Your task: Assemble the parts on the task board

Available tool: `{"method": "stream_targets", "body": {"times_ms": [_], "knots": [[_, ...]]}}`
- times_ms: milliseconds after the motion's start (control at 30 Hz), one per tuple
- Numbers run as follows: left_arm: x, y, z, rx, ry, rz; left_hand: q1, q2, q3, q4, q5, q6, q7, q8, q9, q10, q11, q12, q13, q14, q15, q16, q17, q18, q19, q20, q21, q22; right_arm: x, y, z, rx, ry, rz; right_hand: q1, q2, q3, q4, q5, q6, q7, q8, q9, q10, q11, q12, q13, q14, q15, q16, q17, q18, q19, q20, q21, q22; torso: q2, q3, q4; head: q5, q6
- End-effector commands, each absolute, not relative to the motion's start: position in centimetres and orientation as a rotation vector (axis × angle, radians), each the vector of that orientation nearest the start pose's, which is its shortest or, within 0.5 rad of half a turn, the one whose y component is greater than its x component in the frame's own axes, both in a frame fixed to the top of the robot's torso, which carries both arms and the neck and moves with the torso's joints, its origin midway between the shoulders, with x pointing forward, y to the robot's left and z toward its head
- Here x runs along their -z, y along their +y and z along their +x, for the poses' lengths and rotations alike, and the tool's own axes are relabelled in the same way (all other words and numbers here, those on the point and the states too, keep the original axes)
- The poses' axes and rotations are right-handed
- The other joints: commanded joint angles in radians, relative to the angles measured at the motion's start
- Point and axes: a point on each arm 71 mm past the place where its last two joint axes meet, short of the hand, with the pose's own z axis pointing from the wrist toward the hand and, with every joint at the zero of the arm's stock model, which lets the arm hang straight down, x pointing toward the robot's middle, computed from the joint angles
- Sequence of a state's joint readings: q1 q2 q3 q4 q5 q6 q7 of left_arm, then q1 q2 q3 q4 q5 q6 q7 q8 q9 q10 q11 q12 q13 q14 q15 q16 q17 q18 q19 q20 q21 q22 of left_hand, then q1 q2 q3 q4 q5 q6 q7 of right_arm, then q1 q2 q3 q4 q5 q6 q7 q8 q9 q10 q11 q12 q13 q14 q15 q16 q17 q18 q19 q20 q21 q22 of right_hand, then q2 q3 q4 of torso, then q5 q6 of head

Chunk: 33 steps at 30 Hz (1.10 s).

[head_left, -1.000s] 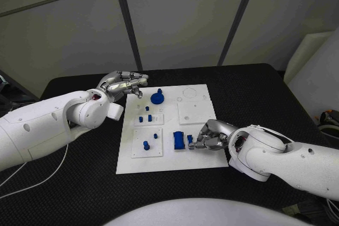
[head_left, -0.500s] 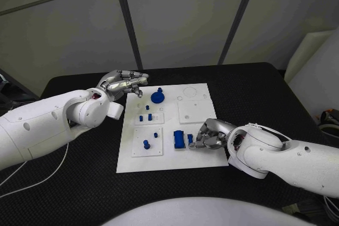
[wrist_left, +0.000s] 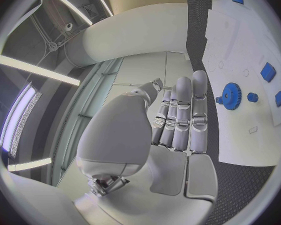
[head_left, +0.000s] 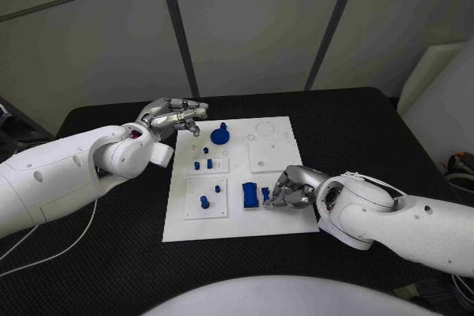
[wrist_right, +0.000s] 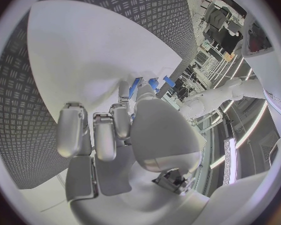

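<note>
- Right hand [head_left: 286, 190] low on the task board [head_left: 277, 223], fingers curled beside the blue block [head_left: 251, 195]; grip unclear.
- Left hand [head_left: 174, 115] raised near the blue gear [head_left: 220, 134], fingers nearly straight, holding nothing.

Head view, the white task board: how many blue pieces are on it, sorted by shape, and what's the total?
Blue toothed gear wheel: 1
Small blue pegs: 5
Blue rectangular blocks: 2
Total: 8 blue pieces on the white task board
</note>
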<state>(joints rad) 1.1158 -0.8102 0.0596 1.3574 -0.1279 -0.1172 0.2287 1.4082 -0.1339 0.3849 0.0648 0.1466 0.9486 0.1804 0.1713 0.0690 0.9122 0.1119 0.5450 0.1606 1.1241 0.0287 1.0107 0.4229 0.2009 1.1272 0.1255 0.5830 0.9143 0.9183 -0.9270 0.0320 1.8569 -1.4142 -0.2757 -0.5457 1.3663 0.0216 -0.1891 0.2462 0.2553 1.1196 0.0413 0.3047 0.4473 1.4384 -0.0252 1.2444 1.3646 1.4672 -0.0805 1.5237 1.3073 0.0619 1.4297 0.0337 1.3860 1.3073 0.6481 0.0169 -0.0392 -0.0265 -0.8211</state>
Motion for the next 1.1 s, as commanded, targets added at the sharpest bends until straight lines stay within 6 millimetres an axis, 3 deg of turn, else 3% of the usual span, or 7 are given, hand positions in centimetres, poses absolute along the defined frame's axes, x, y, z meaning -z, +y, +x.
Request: {"method": "stream_targets", "body": {"times_ms": [33,333,600,733,833,1000,1100], "knots": [[20.5,23.2,51.0,1.517,1.604,-1.105,-0.002,0.007,-0.003,0.002,0.006,-0.005,-0.002,0.006,-0.002,-0.005,-0.001,0.006,-0.002,-0.007,0.002,-0.003,-0.002,-0.018,0.004,0.002,-0.004,-0.002,25.4,-16.9,37.4,-0.588,2.018,0.141,-0.007,0.009,-0.011,0.007,0.019,-0.008,0.003,0.005,0.002,0.005,-0.002,-0.007,-0.014,0.086,-0.005,0.001,0.174,-0.007,-0.001,-0.005,-0.002,0.064,0.0,-0.0002,0.0005,-0.002,0.002],[20.6,23.3,51.1,1.513,1.603,-1.108,-0.002,0.007,-0.003,0.002,0.006,-0.005,-0.002,0.006,-0.002,-0.005,-0.001,0.006,-0.002,-0.007,0.002,-0.003,-0.002,-0.018,0.004,0.002,-0.004,-0.002,24.8,-17.8,37.2,-0.718,1.98,0.246,-0.061,-0.017,-0.062,0.042,0.012,-0.062,0.028,-0.024,-0.009,-0.064,0.019,-0.156,-0.108,0.061,0.011,-0.059,0.073,0.018,-0.074,0.007,-0.099,-0.034,-0.004,-0.0015,-0.0015,-0.004,0.009],[20.9,23.4,51.0,1.51,1.593,-1.112,-0.015,0.005,-0.015,0.015,0.006,-0.01,-0.001,0.008,-0.002,-0.011,0.001,0.009,-0.006,-0.027,0.007,-0.015,-0.012,-0.019,-0.008,0.006,-0.018,-0.011,23.9,-19.7,40.1,-0.957,1.844,0.487,-0.001,0.007,-0.062,0.023,-0.015,-0.153,0.069,-0.092,-0.04,-0.182,0.054,-0.392,-0.272,0.024,0.04,-0.173,-0.085,0.057,-0.184,0.035,-0.269,-0.197,-0.023,-0.0075,-0.01,-0.004,0.02],[21.0,23.5,51.0,1.508,1.568,-1.123,-0.028,0.002,-0.034,0.033,0.004,-0.017,0.004,0.011,-0.001,-0.025,0.009,0.003,-0.016,-0.086,0.018,-0.066,-0.042,-0.02,-0.056,0.017,-0.065,-0.041,23.6,-20.8,42.2,-1.07,1.756,0.637,0.081,0.036,-0.043,-0.006,-0.005,-0.169,0.084,-0.114,-0.054,-0.324,0.07,-0.644,-0.457,-0.077,0.052,-0.431,-0.387,0.117,-0.384,0.047,-0.58,-0.481,-0.035,-0.011,-0.0151,-0.001,0.027],[21.1,23.8,51.1,1.504,1.534,-1.142,-0.032,0.003,-0.056,0.049,-0.003,-0.016,0.007,0.018,-0.001,-0.027,0.016,-0.012,-0.031,-0.15,0.032,-0.159,-0.093,-0.021,-0.123,0.032,-0.134,-0.088,23.8,-21.5,43.7,-1.135,1.694,0.738,0.132,0.051,-0.037,-0.015,-0.014,-0.173,0.102,-0.128,-0.069,-0.386,0.087,-0.76,-0.565,-0.201,0.072,-0.734,-0.672,0.118,-0.438,0.065,-0.687,-0.555,-0.044,-0.0135,-0.0191,0.002,0.032],[21.6,24.5,51.5,1.487,1.436,-1.207,-0.019,0.011,-0.087,0.074,-0.007,-0.023,0.004,0.016,-0.002,0.007,0.026,-0.085,-0.082,-0.212,0.068,-0.407,-0.21,-0.023,-0.259,0.075,-0.292,-0.215,24.7,-22.2,46.6,-1.209,1.602,0.857,0.196,0.068,-0.042,-0.01,-0.035,-0.178,0.134,-0.172,-0.123,-0.397,0.126,-0.973,-0.829,-0.291,0.119,-1.002,-0.803,0.115,-0.51,0.114,-0.876,-0.687,-0.071,-0.0194,-0.0346,0.012,0.051],[21.9,24.9,51.9,1.47,1.369,-1.246,-0.004,0.016,-0.1,0.088,-0.006,-0.02,-0.002,0.004,-0.002,0.042,0.033,-0.163,-0.098,-0.201,0.088,-0.557,-0.264,-0.016,-0.321,0.108,-0.388,-0.31,25.5,-22.5,48.3,-1.227,1.562,0.889,0.218,0.076,-0.042,-0.009,-0.051,-0.173,0.138,-0.2,-0.154,-0.382,0.145,-1.037,-0.938,-0.369,0.15,-1.151,-0.885,0.109,-0.566,0.145,-0.978,-0.755,-0.085,-0.0229,-0.0411,0.021,0.068]]}}
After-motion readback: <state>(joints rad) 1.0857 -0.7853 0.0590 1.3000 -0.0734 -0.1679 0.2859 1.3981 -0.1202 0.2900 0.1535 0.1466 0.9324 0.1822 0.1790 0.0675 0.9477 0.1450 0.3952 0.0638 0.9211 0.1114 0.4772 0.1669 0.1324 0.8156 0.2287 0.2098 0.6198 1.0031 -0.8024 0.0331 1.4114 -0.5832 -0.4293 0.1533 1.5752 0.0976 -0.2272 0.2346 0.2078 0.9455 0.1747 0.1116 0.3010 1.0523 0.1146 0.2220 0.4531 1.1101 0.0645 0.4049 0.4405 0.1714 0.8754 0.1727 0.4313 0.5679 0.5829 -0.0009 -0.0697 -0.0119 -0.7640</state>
